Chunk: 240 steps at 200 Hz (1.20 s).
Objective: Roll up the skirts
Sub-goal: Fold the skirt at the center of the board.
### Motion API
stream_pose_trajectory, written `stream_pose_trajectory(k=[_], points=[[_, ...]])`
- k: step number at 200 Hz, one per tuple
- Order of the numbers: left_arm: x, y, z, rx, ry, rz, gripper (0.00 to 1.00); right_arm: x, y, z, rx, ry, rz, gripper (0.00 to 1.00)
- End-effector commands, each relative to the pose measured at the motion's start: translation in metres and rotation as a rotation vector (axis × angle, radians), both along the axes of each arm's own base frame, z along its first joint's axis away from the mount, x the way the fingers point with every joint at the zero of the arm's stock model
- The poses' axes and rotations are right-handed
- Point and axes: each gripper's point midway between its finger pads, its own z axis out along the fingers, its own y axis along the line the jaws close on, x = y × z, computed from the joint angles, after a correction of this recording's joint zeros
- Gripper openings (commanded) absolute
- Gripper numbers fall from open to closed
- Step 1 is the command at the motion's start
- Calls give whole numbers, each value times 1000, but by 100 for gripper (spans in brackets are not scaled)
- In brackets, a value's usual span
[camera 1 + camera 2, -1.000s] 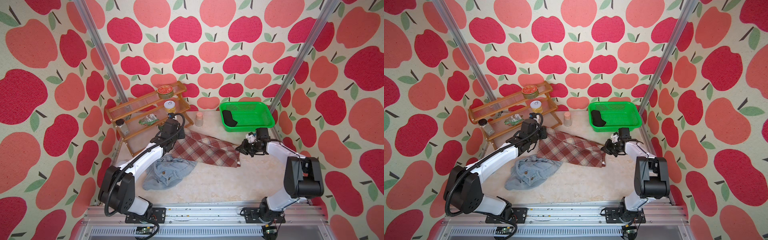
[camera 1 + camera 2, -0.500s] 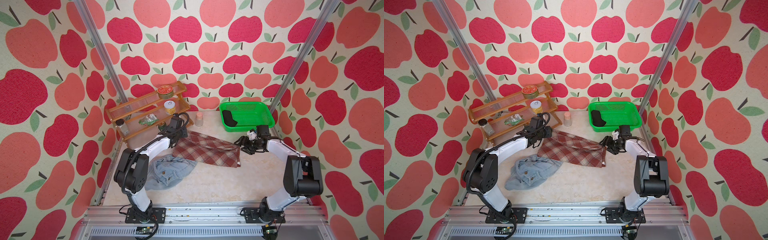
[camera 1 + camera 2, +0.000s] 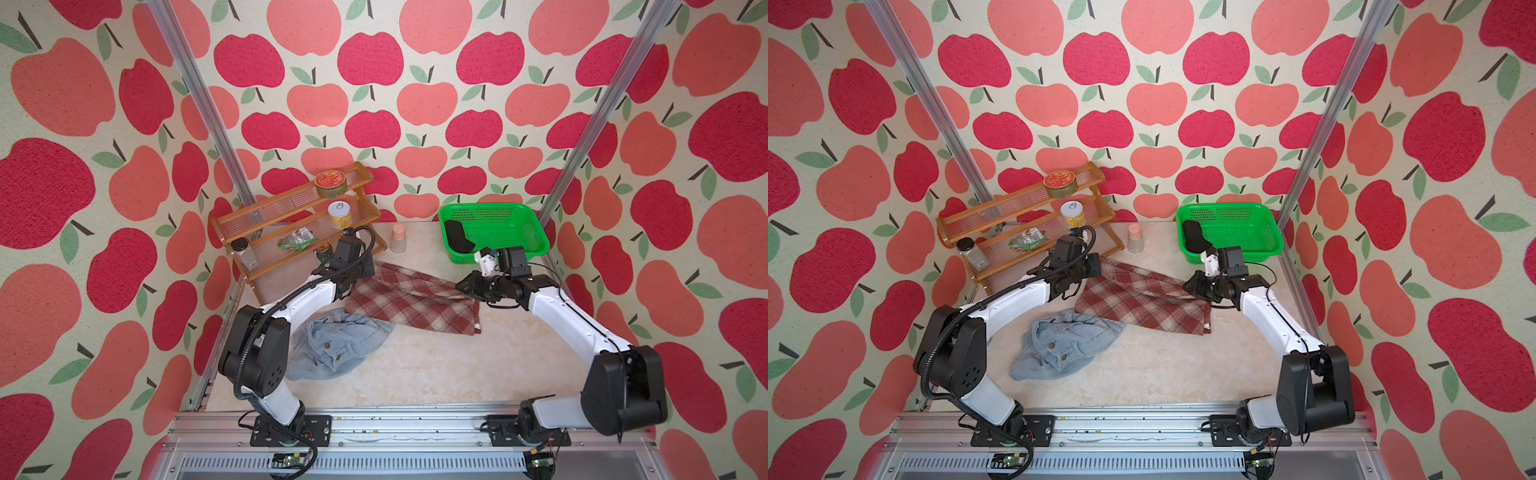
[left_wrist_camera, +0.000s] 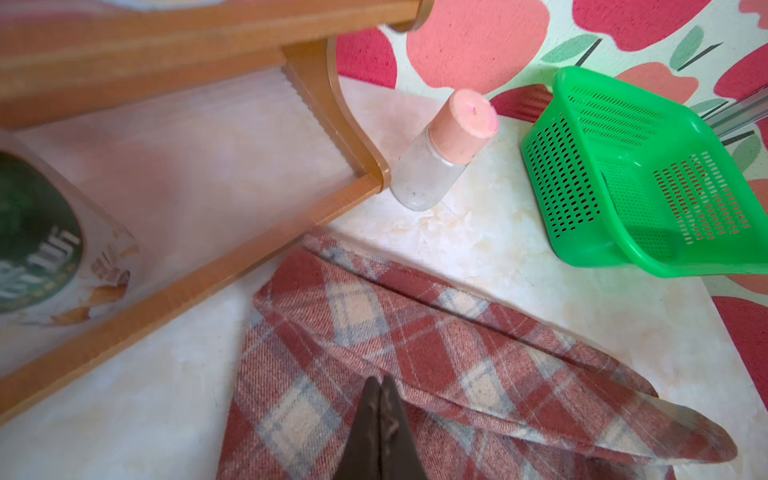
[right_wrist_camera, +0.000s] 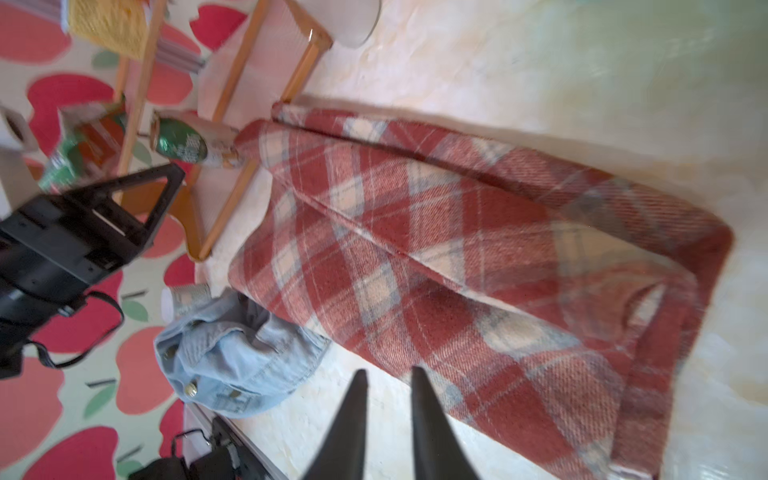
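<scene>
- While the plaid skirt (image 3: 411,299) lay folded across the middle of the table, the denim skirt (image 3: 336,349) sat crumpled front-left.
- Back-right corner: the black skirt (image 3: 457,237) lay in the green basket (image 3: 536,239).
- Over plaid, the left gripper (image 4: 380,380) sat pinched together; the right gripper (image 5: 388,370) stood parted.

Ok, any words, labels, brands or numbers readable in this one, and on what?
Nothing reads clearly.
On the green can: pale lettering, too blurred to read.
On the red tin lid: print or pattern, too small.
On the green packet: print too small.
On the white jar lid: a small dark mark, not legible.
</scene>
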Motion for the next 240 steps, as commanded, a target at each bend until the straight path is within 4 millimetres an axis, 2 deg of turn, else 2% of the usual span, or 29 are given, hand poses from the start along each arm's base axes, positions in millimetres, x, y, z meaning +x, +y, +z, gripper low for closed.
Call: stream_pose_trajectory(k=[1,14,51,68,86,124,140,172,240], points=[[-10,-7,-29,-42,84,4,0,3,27,-17,-2,30,47,35],[-12,-6,-36,-33,98,10,0,5,40,-31,11,40,60,34],[-9,-14,-47,-36,105,-12,0,19,57,-57,63,73,44,31],[-9,-21,-55,-34,114,-29,0,19,67,-67,71,98,64,23],[-10,-27,-68,-35,137,-34,0,16,76,-81,57,118,82,0],[-9,-31,-85,-38,161,-36,0,15,88,-108,36,168,97,0],[-7,-32,-86,-30,160,-39,0,21,89,-111,26,168,89,0],[0,-32,-82,-7,141,-48,0,40,87,-101,-14,125,76,0],[39,-45,-75,30,75,-80,0,94,64,-77,-102,48,24,0]])
